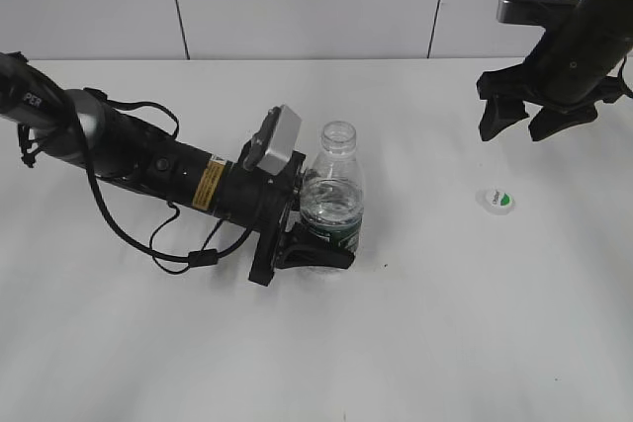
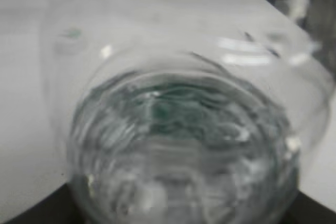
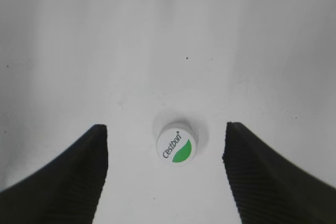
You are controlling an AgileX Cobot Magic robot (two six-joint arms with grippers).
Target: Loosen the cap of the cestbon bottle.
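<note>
1. White table (image 1: 445, 343) is seen under everything, with a tiled wall behind it.
2. Black left arm (image 1: 148, 160) is laid low across the table from the left edge.
3. Clear bottle (image 1: 334, 195) is stood upright near the table's middle, its neck uncapped and its dark green label low on the body; water is seen inside it in the left wrist view (image 2: 184, 145).
4. Left gripper (image 1: 318, 249) is closed around the bottle's lower body, at the label.
5. Right gripper (image 1: 522, 124) is held above the table at the far right, jaws spread wide with nothing between them (image 3: 165, 174).
6. Cap (image 1: 497, 202) is set on the table, well apart from the bottle, logo up, below the spread right fingers (image 3: 177, 142).
</note>
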